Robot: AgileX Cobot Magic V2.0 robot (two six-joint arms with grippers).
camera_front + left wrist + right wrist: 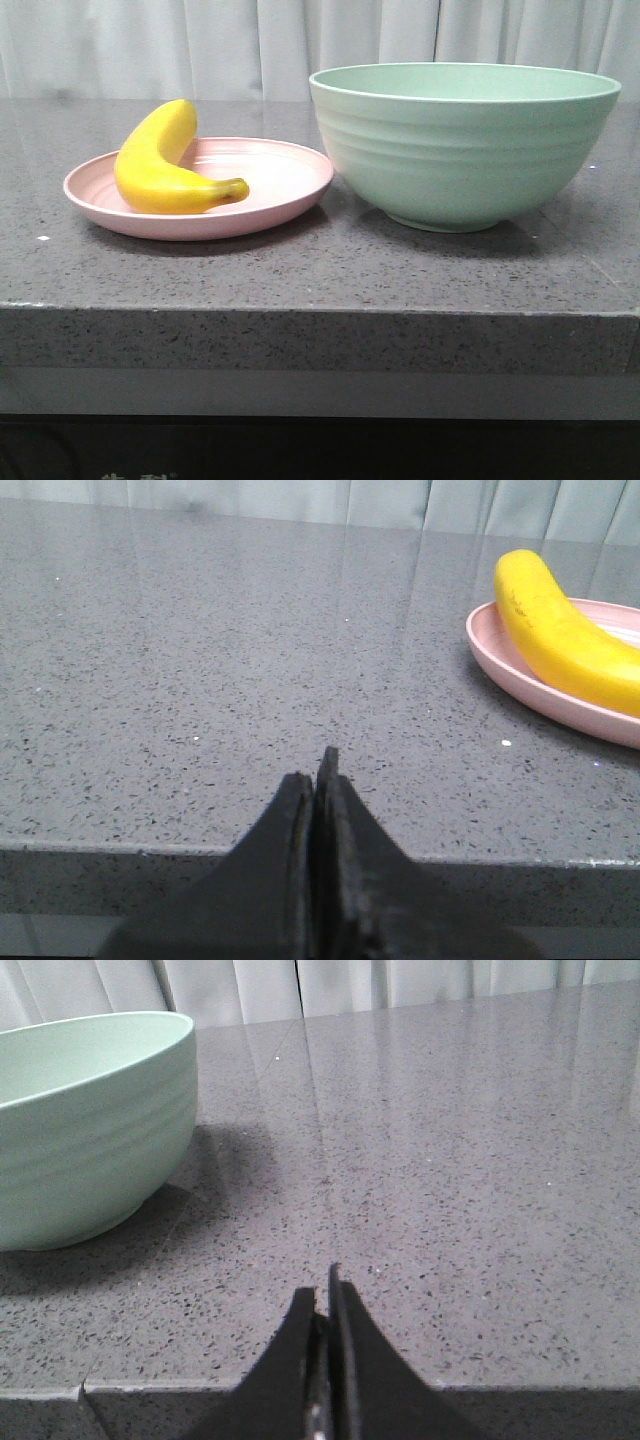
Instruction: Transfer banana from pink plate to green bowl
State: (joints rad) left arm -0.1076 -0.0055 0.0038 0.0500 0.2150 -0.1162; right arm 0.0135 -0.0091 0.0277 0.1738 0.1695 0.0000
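Left end effector point(318, 780), closed, sits well apart from plated banana point(560, 630).

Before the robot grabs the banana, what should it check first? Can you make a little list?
1. Banana lying on the pink plate, nothing covering it: ok.
2. Green bowl upright beside the plate: ok.
3. Bowl empty inside: cannot tell, the inside is hidden.
4. Left tool open for grasping: not ok, it is shut.
5. Right tool touching the bowl: ok, it is apart from it, and shut.
6. Left tool near the banana: not ok, it sits at the counter edge.
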